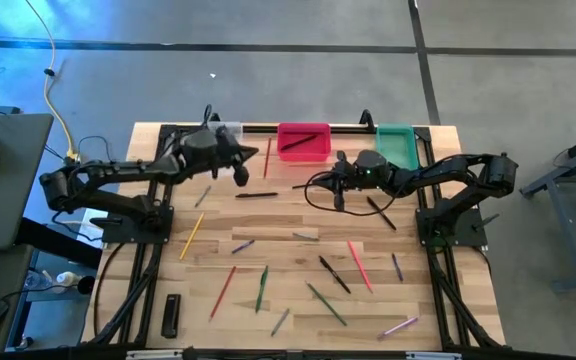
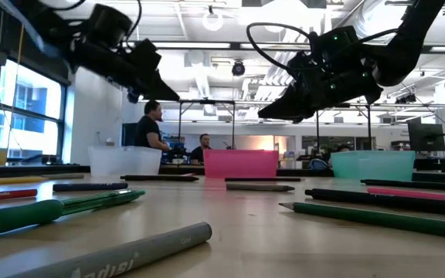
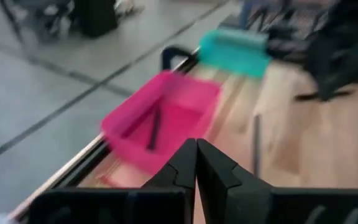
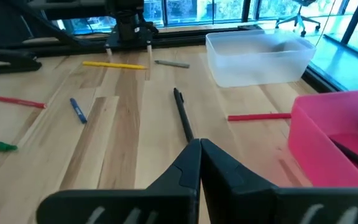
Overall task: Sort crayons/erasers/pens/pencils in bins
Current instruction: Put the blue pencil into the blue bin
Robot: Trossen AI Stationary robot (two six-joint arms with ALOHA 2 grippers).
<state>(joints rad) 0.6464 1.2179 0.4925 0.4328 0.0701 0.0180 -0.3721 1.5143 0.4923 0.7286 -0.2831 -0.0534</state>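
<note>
High view shows most of the sticks [image 1: 259,288] lying loose on the bench [image 1: 288,300], one dark pen inside the pink bin [image 1: 303,142], while the left hand [image 1: 240,176] and right hand [image 1: 340,198], both shut and empty, hover above.

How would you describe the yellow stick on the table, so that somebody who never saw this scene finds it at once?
Start at the wooden table and go to its left side, beside the base of the left arm. There the yellow stick lies bare on the wood, slanted, well away from the three bins at the far edge. It is the only yellow one; the nearest sticks are grey, purple and red.
</note>
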